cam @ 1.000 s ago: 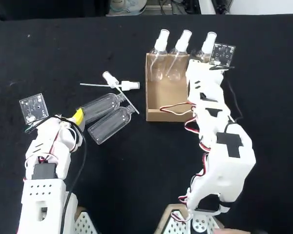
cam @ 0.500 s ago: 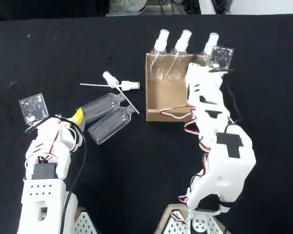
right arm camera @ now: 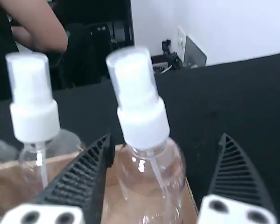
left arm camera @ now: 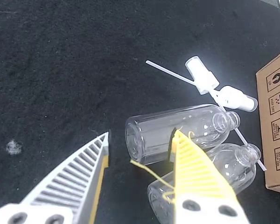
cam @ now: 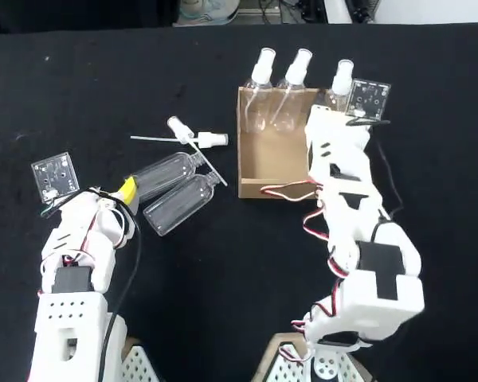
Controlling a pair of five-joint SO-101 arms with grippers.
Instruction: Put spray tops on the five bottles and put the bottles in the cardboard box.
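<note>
Three capped bottles stand in the cardboard box (cam: 269,163); the rightmost bottle (cam: 339,81) (right arm camera: 144,154) sits between the spread black fingers of my right gripper (right arm camera: 165,149), which is open around it. Beside it stands another capped bottle (right arm camera: 35,121). Two uncapped clear bottles (cam: 169,172) (cam: 183,203) lie side by side on the black table, left of the box. Two loose spray tops (cam: 180,129) (cam: 210,140) with dip tubes lie just beyond them. My left gripper (left arm camera: 140,149) is open just short of the base of the upper bottle (left arm camera: 177,130); the lower bottle (left arm camera: 224,172) lies partly behind its yellow finger (left arm camera: 193,172).
The black table (cam: 103,79) stretches bare in front of the box. Equipment and a person's arm (right arm camera: 37,28) show beyond the far table edge. The right arm's body stands along the box's right side.
The right arm has shifted slightly to the right and its gripper has pulled back a little from the rightmost bottle. The left arm and the loose bottles have not moved.
</note>
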